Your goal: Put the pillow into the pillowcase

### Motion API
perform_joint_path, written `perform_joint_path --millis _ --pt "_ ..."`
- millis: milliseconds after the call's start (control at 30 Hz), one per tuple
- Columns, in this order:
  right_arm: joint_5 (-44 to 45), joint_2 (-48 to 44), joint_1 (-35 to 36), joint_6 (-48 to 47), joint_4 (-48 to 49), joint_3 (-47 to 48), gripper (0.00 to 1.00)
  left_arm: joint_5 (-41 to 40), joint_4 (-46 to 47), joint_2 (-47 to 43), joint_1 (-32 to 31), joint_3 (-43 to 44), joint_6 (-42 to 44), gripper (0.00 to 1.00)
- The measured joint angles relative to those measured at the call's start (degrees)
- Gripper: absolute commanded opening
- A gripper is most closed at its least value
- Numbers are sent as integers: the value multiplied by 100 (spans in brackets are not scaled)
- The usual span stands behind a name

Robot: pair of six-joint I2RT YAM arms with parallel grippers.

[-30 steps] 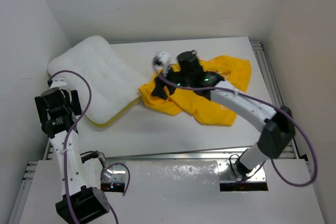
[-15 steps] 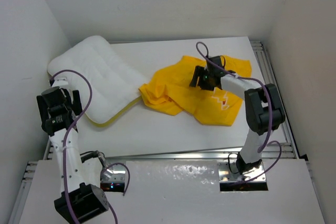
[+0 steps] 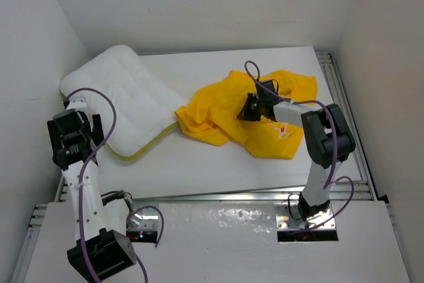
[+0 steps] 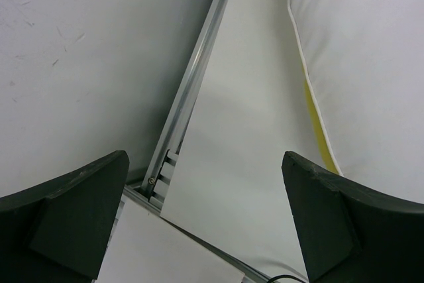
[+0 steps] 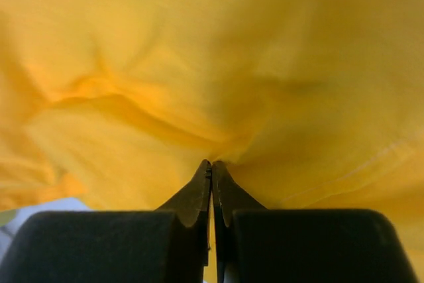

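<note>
1. Top external view: the white table fills the middle, walled in white on three sides, with both arm bases at its near edge.
2. The pillow, white and quilted, lies slantwise at the far left corner of the table. A thin yellow strip runs along its near edge, and I cannot tell what the strip belongs to.
3. The pillowcase, bright yellow and heavily wrinkled, lies in a heap right of centre. Its left tip is just beside the pillow's near right corner.
4. The right arm reaches from its base over the heap, a purple cable looping above its wrist.
5. The left arm stands upright at the table's left edge, beside the pillow's near end.
6. The left gripper is spread wide and holds nothing. Its wrist camera shows bare table, an aluminium rail and the pillow's edge between its dark fingers.
7. The right gripper is pressed closed, tips meeting on a fold of pillowcase, with creases in the yellow cloth running into the pinch.
</note>
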Motion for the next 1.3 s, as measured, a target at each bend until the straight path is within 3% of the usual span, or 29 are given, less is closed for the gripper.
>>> perform_joint_path --millis 133,300,433,600,633,667,767,867,933,967,1033,1067,1100,1133,1167,1200,1300 --pt "-337 -149 94 146 925 -28 0 -2 -11 2 0 0 0 100" --pt "-216 -997 243 232 2378 -61 0 -2 -15 9 0 0 0 100" --pt "728 -1231 245 142 3276 575 0 -2 -20 11 -2 0 -2 100" --pt "2371 -719 223 37 3567 1858 0 -2 -59 11 -2 2 -4 100" --pt "2649 -549 219 35 3534 2142 4 -2 -59 11 -2 0 -4 100" --pt "2872 -343 219 59 3480 2435 33 -2 -57 11 -2 0 -4 100" --pt "2911 627 181 157 2793 3934 86 11 -59 11 -2 0 -9 100" --pt "2107 2218 160 -31 1364 6627 99 46 -57 24 0 2 -24 100" --pt "1488 2957 175 -282 525 7779 99 61 -63 33 0 2 -24 100" --pt "1327 2962 177 -439 212 7650 99 66 -70 33 0 2 -24 100" --pt "1231 2433 201 -800 -267 6446 97 79 -87 33 0 2 -24 100" --pt "1290 2061 216 -979 -310 5611 91 81 -101 31 0 2 -24 100" --pt "1379 1600 232 -1167 -289 4666 79 85 -105 31 0 2 -22 100" --pt "1473 1152 238 -1342 -433 3827 54 87 -105 31 0 2 -22 100" --pt "1582 743 236 -1512 -468 3086 42 92 -105 22 -2 2 -22 100" --pt "1674 367 229 -1661 -525 2492 36 96 -103 17 0 2 -22 100" --pt "1788 -289 205 -1993 -638 1661 66 111 -101 9 0 2 -22 100"
